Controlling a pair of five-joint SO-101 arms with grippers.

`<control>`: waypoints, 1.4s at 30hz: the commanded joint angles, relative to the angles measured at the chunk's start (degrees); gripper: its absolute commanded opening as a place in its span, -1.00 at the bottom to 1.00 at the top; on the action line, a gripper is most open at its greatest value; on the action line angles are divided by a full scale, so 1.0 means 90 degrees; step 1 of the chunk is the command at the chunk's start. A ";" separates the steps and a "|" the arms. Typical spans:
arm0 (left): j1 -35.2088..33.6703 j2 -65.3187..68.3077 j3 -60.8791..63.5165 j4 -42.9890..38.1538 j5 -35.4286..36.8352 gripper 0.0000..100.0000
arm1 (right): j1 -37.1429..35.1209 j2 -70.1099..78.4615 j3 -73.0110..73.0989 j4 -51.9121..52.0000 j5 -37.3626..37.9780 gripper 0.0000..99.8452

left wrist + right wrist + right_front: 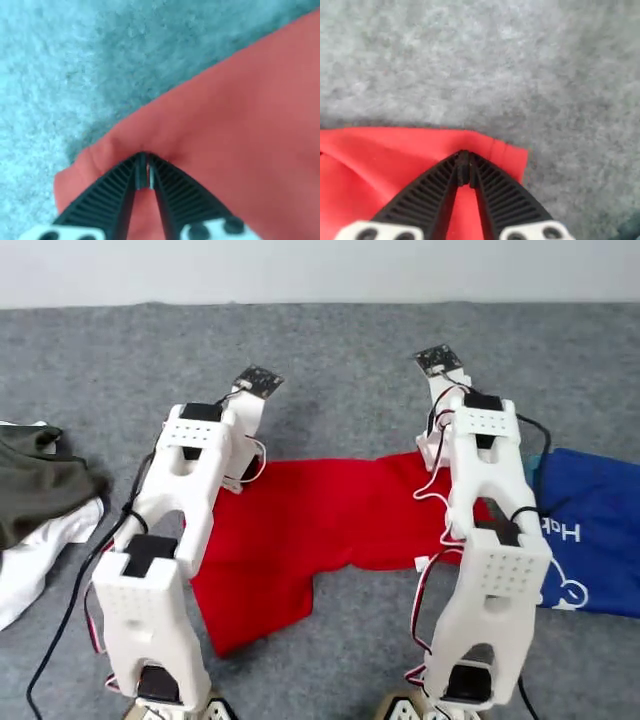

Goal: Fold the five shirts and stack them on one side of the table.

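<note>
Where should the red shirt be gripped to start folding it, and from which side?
Probably at its far edge, near both corners, coming down from above. The red shirt lies flat on the table, so only an edge offers cloth to pinch, and two holds keep it spread. The left gripper and right gripper are each shut on that edge.

We see a white, boxy left arm (150,610) and right arm (495,570), trailing red, white and black cables (421,592). Our left gripper (145,172) and right gripper (464,167) have black ribbed fingers (427,192) on white bases.
</note>
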State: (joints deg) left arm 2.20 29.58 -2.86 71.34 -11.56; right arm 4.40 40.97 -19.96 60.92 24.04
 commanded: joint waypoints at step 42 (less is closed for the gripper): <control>-0.4444 -0.2755 -0.0777 0.1241 -0.1104 -0.97 | -0.1958 -0.1968 -0.1280 0.4664 -0.0010 -0.98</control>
State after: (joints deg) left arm -32.62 8.13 -7.52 82.33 -19.21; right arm -9.41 31.82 -38.51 100.48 24.13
